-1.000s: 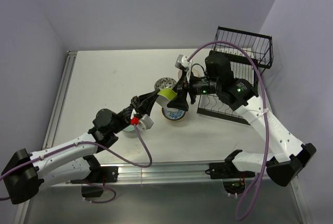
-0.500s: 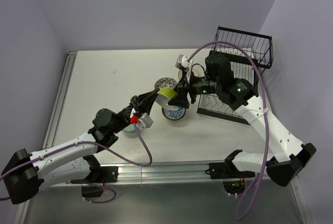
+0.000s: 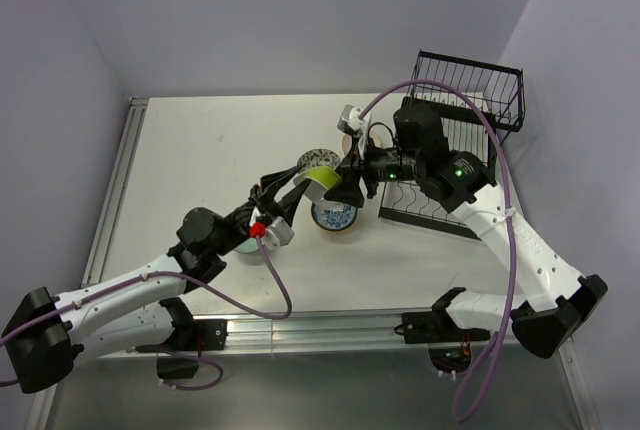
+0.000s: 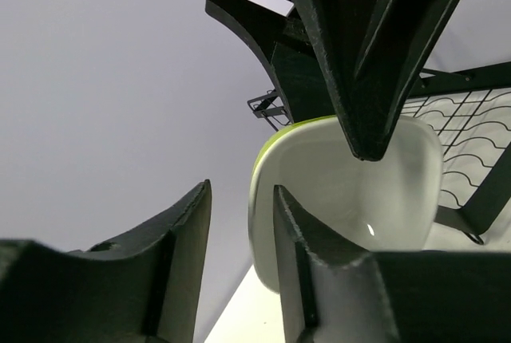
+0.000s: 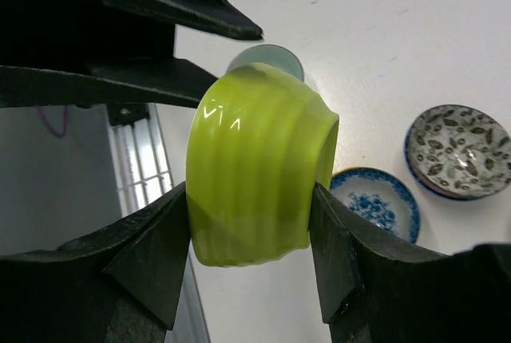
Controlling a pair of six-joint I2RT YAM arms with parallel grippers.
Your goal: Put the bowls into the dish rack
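Observation:
A lime-green bowl hangs on its side above the table, with my right gripper shut on its outer wall. In the top view this bowl sits between my right gripper and my left gripper. My left gripper is open. The bowl's rim stands in its gap beside the right-hand finger, and daylight shows on the other side. Three bowls lie on the table: a blue-and-white one, a dark floral one and a pale teal one. The black wire dish rack stands at the back right.
A beige bowl is partly hidden behind the right wrist. The left arm's forearm covers most of the teal bowl in the top view. A metal rail runs along the table's left edge, and walls close in at the back and sides.
My left gripper's jaws have parted and let go of the green bowl's rim. The right gripper stays clamped on the bowl. Neither arm has shifted much.

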